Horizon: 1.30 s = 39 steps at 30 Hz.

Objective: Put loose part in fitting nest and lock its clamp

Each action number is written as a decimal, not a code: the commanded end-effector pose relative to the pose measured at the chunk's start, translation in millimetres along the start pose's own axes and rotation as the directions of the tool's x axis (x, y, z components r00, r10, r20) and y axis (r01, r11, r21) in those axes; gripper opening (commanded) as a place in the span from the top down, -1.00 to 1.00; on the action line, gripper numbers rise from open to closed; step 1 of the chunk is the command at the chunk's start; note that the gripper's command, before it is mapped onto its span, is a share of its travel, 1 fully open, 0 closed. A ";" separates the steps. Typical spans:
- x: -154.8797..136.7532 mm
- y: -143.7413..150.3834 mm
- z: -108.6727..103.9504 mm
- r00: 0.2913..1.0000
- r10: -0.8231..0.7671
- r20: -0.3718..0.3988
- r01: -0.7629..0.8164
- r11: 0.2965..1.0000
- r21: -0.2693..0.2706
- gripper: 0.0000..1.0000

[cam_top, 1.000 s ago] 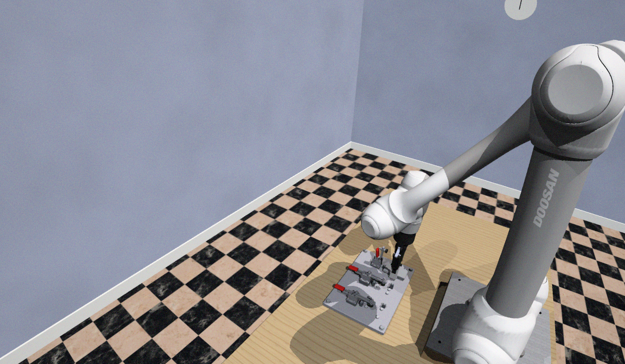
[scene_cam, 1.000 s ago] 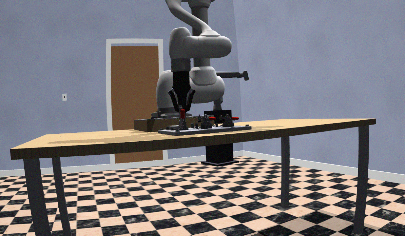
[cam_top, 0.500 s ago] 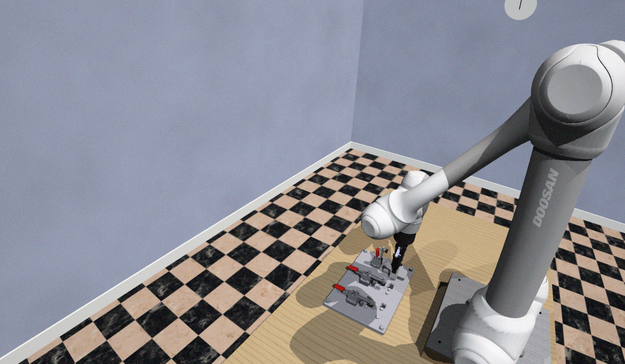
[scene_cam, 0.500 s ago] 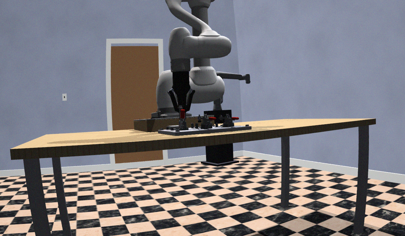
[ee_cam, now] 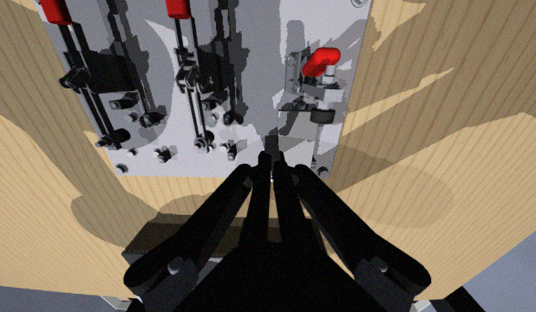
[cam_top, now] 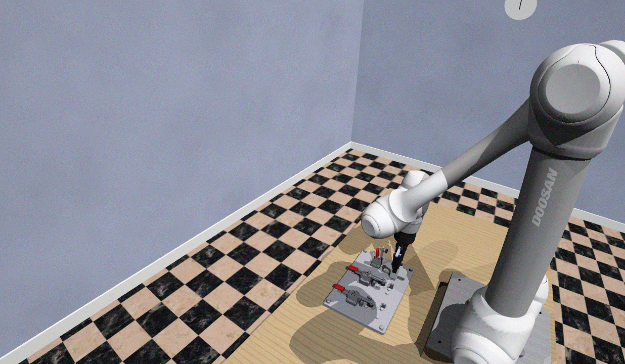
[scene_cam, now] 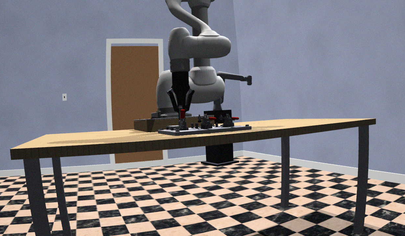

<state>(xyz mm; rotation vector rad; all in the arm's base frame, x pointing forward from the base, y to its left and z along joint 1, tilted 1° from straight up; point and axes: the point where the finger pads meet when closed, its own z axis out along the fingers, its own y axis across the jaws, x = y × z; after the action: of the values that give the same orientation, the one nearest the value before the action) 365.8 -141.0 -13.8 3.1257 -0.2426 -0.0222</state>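
Note:
The grey fixture plate lies on the wooden table and carries three toggle clamps. Two clamps have their red handles lying low. The third clamp, at the far end, has its red handle standing up. A pale flat piece seems to lie in that nest; I cannot tell whether it sits flat. My gripper is shut and empty, pointing down just above that nest's near end, beside the raised handle.
The robot's base plate sits on the table close behind the fixture. The table edge runs just left of the fixture in the top view. The arm's wrist hangs over the far nest.

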 end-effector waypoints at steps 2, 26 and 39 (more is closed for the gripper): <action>1.3 1.0 0.7 1.000 0.001 -0.004 -0.001 1.000 0.000 0.80; 1.3 -18.9 -14.6 1.000 0.001 -0.004 -0.001 1.000 0.000 0.80; 1.2 -18.9 -39.3 1.000 0.001 -0.004 -0.001 1.000 0.000 0.80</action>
<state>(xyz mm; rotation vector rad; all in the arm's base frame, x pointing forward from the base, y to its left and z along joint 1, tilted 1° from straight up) 368.4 -123.6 20.2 3.1233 -0.2377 -0.0173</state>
